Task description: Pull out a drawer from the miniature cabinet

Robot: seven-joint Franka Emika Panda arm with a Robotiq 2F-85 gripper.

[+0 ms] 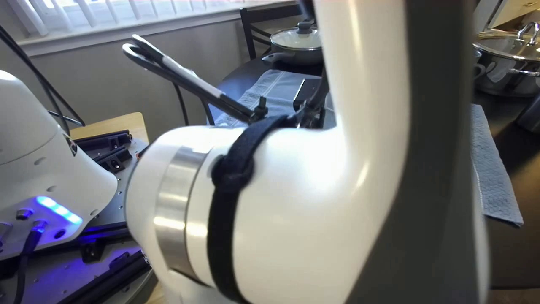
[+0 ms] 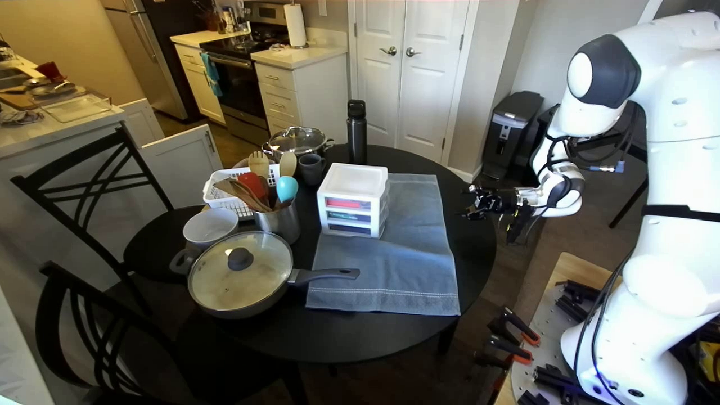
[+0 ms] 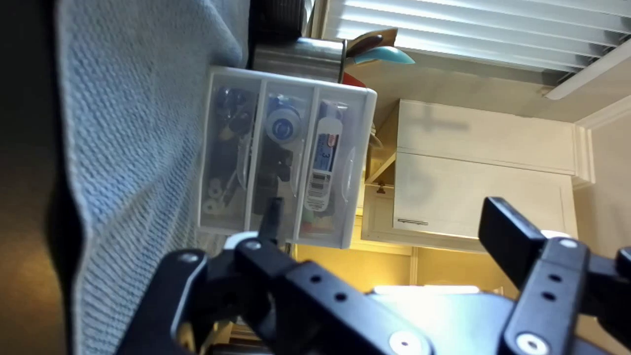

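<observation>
While the claw [image 2: 464, 203] hangs by the right edge of the bench [image 2: 315, 337] in an exterior view, spread wide and holding nothing, the miniature cabinet [image 2: 354, 191] stands well apart to its left, on the far left part of the cloth [image 2: 405, 259]. The drawer [image 3: 229, 158], middle of three, looks fully in, front toward the claw. I'd come in leftward, low and level, lower jaw just clear of the cloth; pinch the small lip [image 3: 241, 165], draw straight back right, slowly. Cabinet looks light; may slide or tip.
</observation>
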